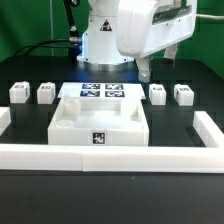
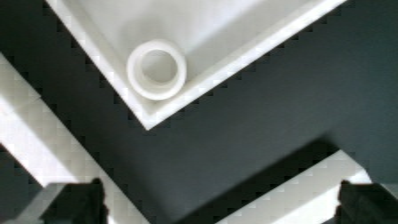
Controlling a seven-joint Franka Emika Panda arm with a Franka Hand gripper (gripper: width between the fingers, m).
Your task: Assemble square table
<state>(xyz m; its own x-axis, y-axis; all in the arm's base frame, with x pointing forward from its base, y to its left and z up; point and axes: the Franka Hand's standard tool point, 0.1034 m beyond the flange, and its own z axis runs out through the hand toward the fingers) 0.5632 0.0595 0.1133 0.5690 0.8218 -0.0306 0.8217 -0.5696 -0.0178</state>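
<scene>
**Q:** Where did the parts lie, and how did the gripper (image 2: 210, 204) stand?

**A:** The white plastic square slab with corner holes (image 1: 100, 118) lay midway on the black tabletop (image 1: 30, 115), its tagged face toward the long low white border wall (image 1: 110, 156); four short white tagged legs (image 1: 45, 93) stood behind it in a row, two on either side of the marker board (image 1: 100, 92); the gripper hung above, jaws spread wide, holding nothing; the wrist view showed one slab corner and its round hole (image 2: 157, 70).

**Q:** What could have gone wrong from there?

**A:** As a judgement from this moment alone: an off-centre descent could have landed one finger on the slab's rim rather than astride it, shoving the slab askew; a shallow pinch might have let the smooth plastic slip or pivot; a careless sweep toward the legs could have toppled one, since they were small and stood loose; a leg entered tilted into a hole would probably have jammed.
</scene>
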